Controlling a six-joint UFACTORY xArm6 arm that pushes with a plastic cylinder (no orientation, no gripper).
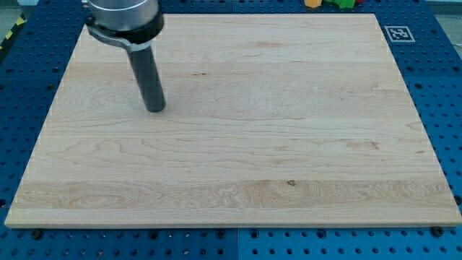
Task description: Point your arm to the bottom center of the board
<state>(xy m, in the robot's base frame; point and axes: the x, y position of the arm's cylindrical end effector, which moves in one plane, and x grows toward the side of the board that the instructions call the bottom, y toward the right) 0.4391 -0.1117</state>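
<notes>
My tip [155, 108] rests in the worktop's [289, 144] top-left part, far from its bottom-centre edge; the move is barely begun. No claw exists. Yellow [312, 3], red [337, 2] and green [349, 3] blocks, seemingly, peek past the top edge.

Yellow block [312, 3], green block [343, 3] cropped at top.

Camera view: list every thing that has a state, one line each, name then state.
my tip: down on the board, upper left area, far from the bottom center.
board: flat, no blocks on it.
yellow block: off the board at the view's top, cropped.
green block: beside it, also cropped.
</notes>
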